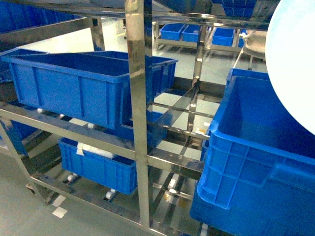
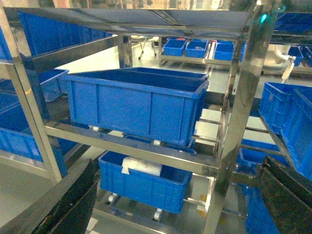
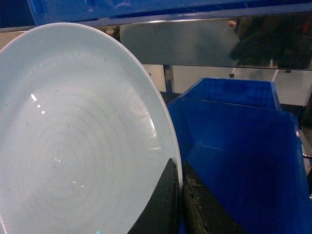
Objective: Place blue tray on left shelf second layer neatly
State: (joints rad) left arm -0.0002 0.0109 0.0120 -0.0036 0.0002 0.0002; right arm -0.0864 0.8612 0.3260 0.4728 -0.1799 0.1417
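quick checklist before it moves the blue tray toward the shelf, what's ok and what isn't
1. Grip on the blue tray: ok, right gripper fingers pinch its rim.
2. Tray attitude: not ok for neat placing, it stands near upright at the head view's right edge.
3. Left gripper: ok, open and holding nothing.
4. Left shelf second layer: not ok, a dark-blue crate fills the visible space.
5. Path: not ok, another crate sits right below the tray.
6. Free spot for the tray: cannot tell.
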